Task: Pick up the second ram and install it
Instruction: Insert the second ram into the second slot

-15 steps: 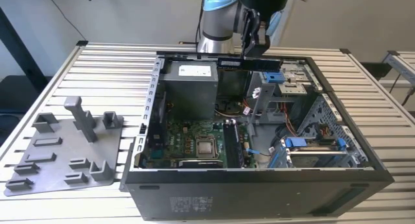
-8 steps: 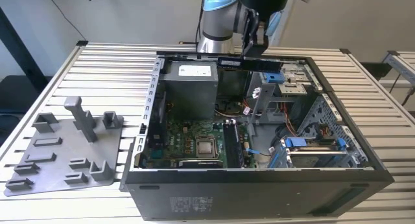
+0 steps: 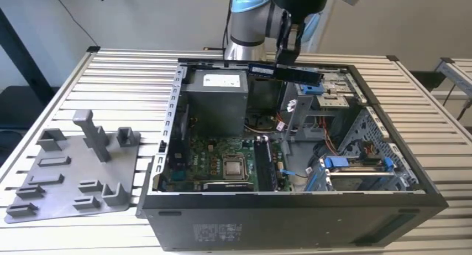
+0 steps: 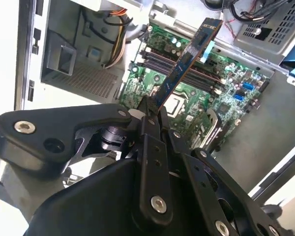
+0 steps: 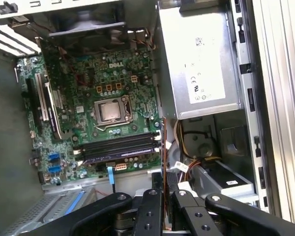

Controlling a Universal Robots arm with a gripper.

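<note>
My gripper (image 3: 284,60) hangs above the far side of the open computer case (image 3: 295,211), shut on the second ram (image 3: 286,73), a long dark stick held level over the case. In the second wrist view the ram (image 4: 187,61) juts out from between the black fingers (image 4: 146,118) and points at the green motherboard (image 4: 236,88). In the first wrist view the ram (image 5: 163,157) appears edge-on above the gripper (image 5: 164,199), beside the memory slots (image 5: 118,145). Another stick (image 3: 262,164) appears to be seated in one slot.
The motherboard (image 3: 214,161) with its silver processor (image 3: 234,167) lies on the case floor. A grey power supply (image 3: 214,97) stands at the back, and a drive cage with blue tabs (image 3: 354,165) on the exterior view's right. A grey holder tray (image 3: 74,172) lies on the slatted table (image 3: 132,72).
</note>
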